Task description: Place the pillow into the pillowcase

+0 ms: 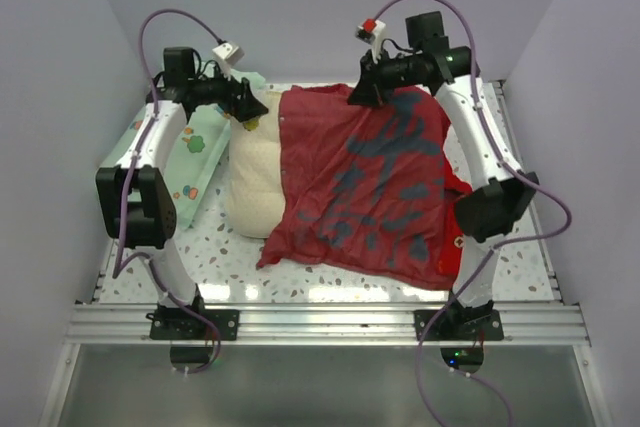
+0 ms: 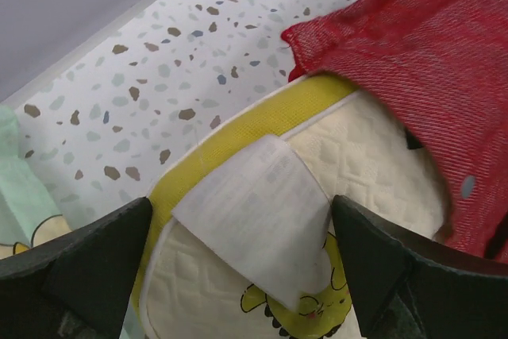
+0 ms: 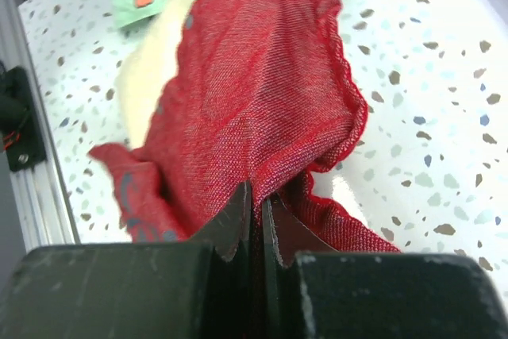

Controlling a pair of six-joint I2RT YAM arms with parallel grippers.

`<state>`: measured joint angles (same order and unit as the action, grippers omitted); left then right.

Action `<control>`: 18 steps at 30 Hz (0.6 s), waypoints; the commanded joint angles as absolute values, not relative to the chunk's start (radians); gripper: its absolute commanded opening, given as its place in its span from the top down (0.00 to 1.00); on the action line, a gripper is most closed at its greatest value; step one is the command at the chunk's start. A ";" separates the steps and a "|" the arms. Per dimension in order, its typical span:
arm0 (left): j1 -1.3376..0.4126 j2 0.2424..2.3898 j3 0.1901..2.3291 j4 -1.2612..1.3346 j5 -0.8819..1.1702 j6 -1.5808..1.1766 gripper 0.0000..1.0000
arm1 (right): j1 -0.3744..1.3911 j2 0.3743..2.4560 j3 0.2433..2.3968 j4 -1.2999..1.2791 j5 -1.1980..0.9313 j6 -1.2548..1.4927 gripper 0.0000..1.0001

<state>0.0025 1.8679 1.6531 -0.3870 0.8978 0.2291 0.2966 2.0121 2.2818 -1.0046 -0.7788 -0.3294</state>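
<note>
The cream-yellow pillow [image 1: 255, 182] lies on the table, its right part covered by the red pillowcase [image 1: 370, 187], plain side with grey marks up. My left gripper [image 1: 248, 115] is open at the pillow's far left corner; in the left wrist view its fingers [image 2: 95, 271] stand either side of the pillow's [image 2: 373, 164] white tag [image 2: 254, 212], with the pillowcase edge [image 2: 429, 61] at the right. My right gripper [image 1: 362, 92] is shut on the pillowcase's far edge; the right wrist view shows red fabric [image 3: 262, 93] pinched between its tips [image 3: 255, 206].
A mint-green cartoon-print pillow [image 1: 195, 152] lies at the left under the left arm. The terrazzo table [image 1: 300, 282] is ringed by purple walls, with an aluminium rail [image 1: 320, 322] at the front edge.
</note>
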 commanded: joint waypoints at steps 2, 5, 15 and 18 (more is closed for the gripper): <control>-0.025 1.852 1.568 -0.476 1.037 0.321 0.00 | 0.330 1.849 2.131 -0.977 -0.824 -0.445 1.00; -0.054 1.844 1.488 -0.468 1.133 0.400 0.17 | 0.362 1.809 2.069 -0.980 -0.764 -0.489 1.00; -0.308 1.714 1.305 -0.183 1.359 0.161 1.00 | 0.506 1.945 2.125 -0.970 -0.677 -0.440 0.90; -0.308 1.641 1.129 0.231 1.327 -0.156 1.00 | 0.515 2.034 2.124 -0.923 -0.580 -0.374 0.66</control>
<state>-0.2592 1.7603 1.2407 -0.1856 1.1446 0.2039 0.4763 1.9579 2.0781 -1.0386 -0.6350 -0.4263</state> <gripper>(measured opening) 0.046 0.270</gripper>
